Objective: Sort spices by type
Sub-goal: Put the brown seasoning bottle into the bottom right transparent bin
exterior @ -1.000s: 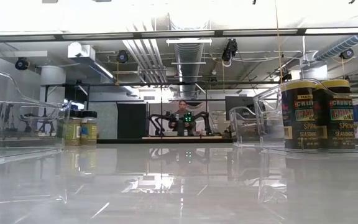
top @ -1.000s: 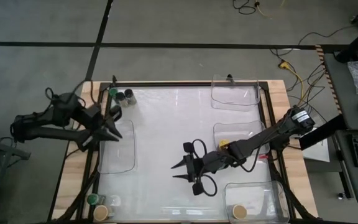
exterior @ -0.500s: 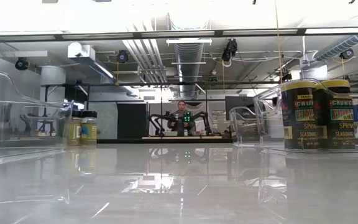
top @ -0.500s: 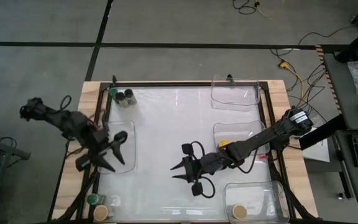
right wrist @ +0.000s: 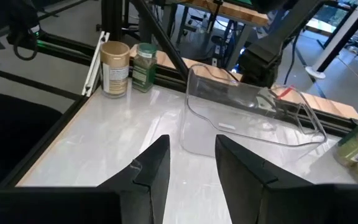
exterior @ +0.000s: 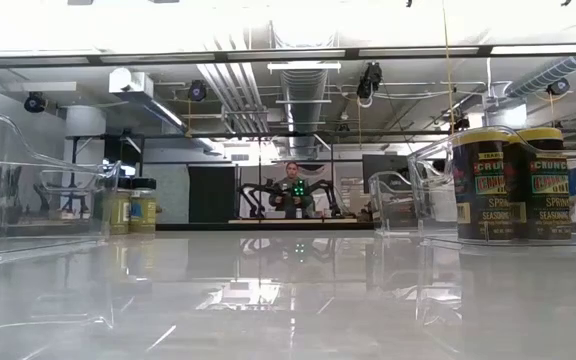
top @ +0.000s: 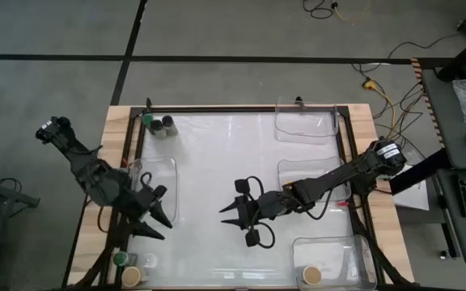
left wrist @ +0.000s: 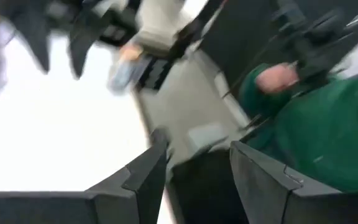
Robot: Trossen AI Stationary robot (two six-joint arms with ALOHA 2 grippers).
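The spices are small round jars. A green-lidded jar (top: 146,121) and two black-lidded ones (top: 167,124) stand at the far left corner. A green-lidded jar (top: 120,259) and a tan-lidded one (top: 130,275) stand at the near left corner. A yellow-lidded jar (top: 291,187) sits in the middle right bin, and a tan-lidded jar (top: 311,275) in the near right bin. My left gripper (top: 165,208) is open over the near end of the left clear bin (top: 162,171) and holds nothing. My right gripper (top: 225,217) is open above mid-table, pointing toward the left bin (right wrist: 247,118).
Clear bins stand along the right side: far (top: 306,121), middle (top: 324,166) and near (top: 338,246). A black frame (top: 241,109) rims the table. In the low view, two seasoning jars (exterior: 508,185) stand close on the right. A person in green (left wrist: 316,130) is beyond the table.
My left gripper has swung from the far end of the left bin toward the table's near edge, turning as it went, and now stands over the bin's near end. No jar has moved.
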